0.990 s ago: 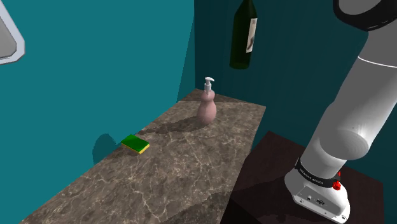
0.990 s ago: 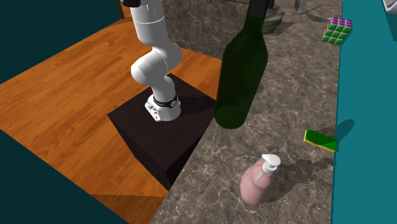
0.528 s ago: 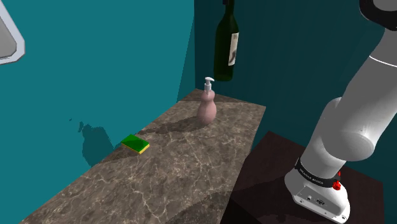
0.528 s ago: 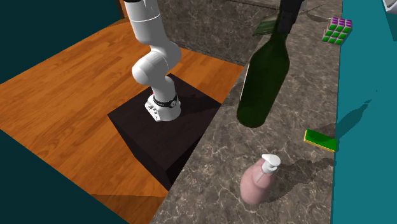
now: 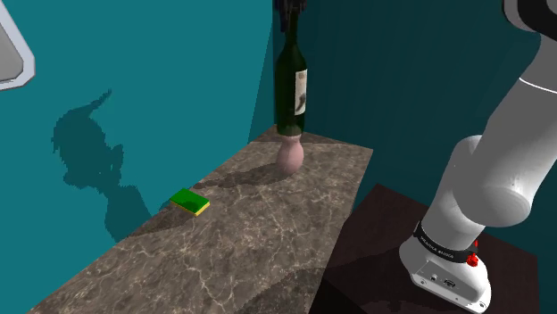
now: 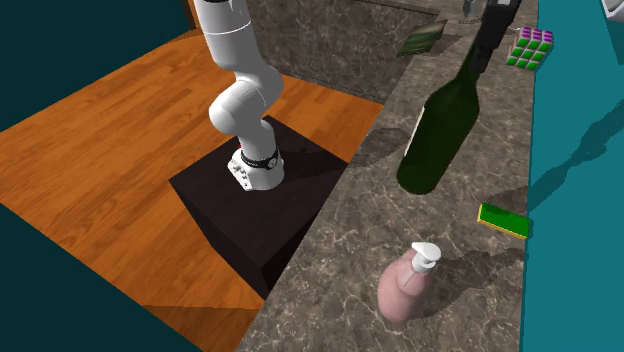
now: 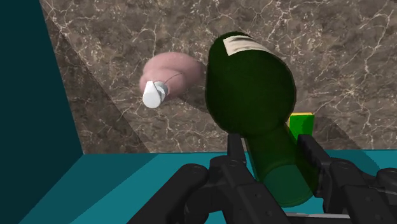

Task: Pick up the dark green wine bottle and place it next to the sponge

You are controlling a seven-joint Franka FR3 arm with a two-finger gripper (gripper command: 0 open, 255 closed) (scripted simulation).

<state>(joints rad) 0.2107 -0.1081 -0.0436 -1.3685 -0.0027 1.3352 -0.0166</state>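
Observation:
The dark green wine bottle [image 5: 290, 89] hangs in the air by its neck, above the marble counter [image 5: 250, 241]. My gripper [image 5: 291, 7] is shut on the neck at the shoulder view's top edge. In the wrist view the gripper [image 7: 272, 151] clasps the neck, and the bottle [image 7: 251, 95] points down at the counter. The green and yellow sponge [image 5: 190, 202] lies flat on the counter by the teal wall. In the second exterior view the bottle [image 6: 440, 130] hangs tilted under the gripper [image 6: 495, 22], above and short of the sponge [image 6: 503, 220]. Past the bottle's body an edge of the sponge [image 7: 301, 122] shows.
A pink soap dispenser [image 6: 405, 283] stands on the counter, partly behind the bottle in the shoulder view. A coloured cube [image 6: 530, 47] and a flat green thing [image 6: 420, 40] lie further along. The dark stand [image 6: 255, 210] adjoins the counter. The teal wall [image 5: 134, 107] bounds the far side.
The bottle has swung toward the teal wall, leftward in the shoulder view, and now hangs nearly upright in front of the soap dispenser. The grip has stayed shut.

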